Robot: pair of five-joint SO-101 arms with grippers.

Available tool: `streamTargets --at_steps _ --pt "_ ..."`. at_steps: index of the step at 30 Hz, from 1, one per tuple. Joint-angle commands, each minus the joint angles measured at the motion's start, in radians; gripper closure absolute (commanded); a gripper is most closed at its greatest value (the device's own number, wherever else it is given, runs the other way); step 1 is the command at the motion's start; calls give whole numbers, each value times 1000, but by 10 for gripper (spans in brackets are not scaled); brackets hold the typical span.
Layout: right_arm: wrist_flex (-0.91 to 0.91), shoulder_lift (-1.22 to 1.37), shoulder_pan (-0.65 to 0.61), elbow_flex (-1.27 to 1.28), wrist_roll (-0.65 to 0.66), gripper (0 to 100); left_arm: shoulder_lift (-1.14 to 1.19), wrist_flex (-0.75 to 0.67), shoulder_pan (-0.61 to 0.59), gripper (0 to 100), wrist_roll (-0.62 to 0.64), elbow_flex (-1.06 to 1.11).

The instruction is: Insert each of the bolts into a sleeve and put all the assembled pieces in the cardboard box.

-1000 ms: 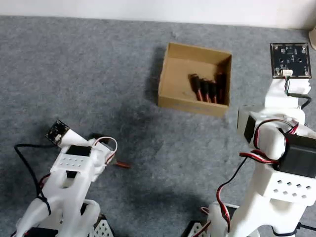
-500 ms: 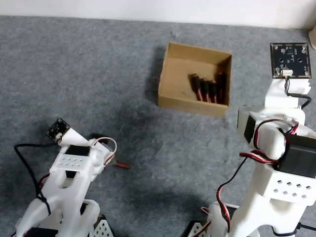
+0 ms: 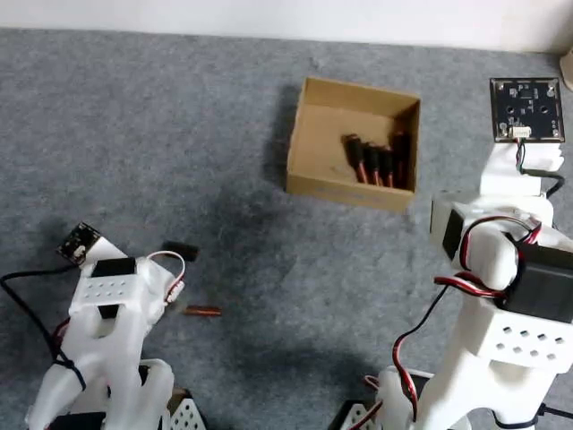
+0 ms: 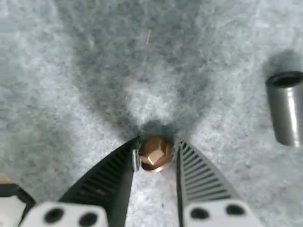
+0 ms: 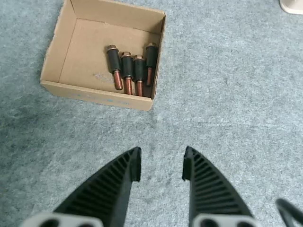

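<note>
left pincer (image 4: 155,149) pinches a copper hex-head bolt (image 4: 152,156) by a black cylindrical sleeve (image 4: 286,113) on the grey felt tabletop (image 4: 85,66); right pincer (image 5: 161,163) spread, apart from the brown cardboard box (image 5: 90,92).

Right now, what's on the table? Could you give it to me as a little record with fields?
Cardboard box: open at the top, on grey carpet
Inside it: four bolts in sleeves, side by side
Loose sleeve: lying on the carpet, apart from the box
Left gripper: shut on a copper bolt, at its head
Right gripper: open, holding nothing
Not yet done: that bolt and the loose sleeve are not joined
</note>
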Motion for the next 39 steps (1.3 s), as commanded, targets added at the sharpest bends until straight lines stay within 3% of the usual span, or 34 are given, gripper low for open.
streamTargets --at_steps 1,5,8,17,21,26,32,39 --pt "18 -12 4 -4 17 865 8 21 -18 994 -6 -22" --pt "13 -12 -15 -4 17 865 4 21 -15 993 -6 -27" --pt "16 -12 -116 -4 17 865 1 20 -12 993 -17 -42" --pt "-7 1 -593 1 15 865 -1 18 -13 993 -60 -163" --pt "-117 1 -768 136 15 865 -1 21 -15 993 -63 -226" --pt "-432 1 -926 515 17 865 -1 14 -21 993 -63 -240" --pt "-762 5 -1006 777 23 865 -2 21 -197 993 -60 -352" --pt "-851 306 -1073 662 69 864 -2 21 -410 993 -61 -390"
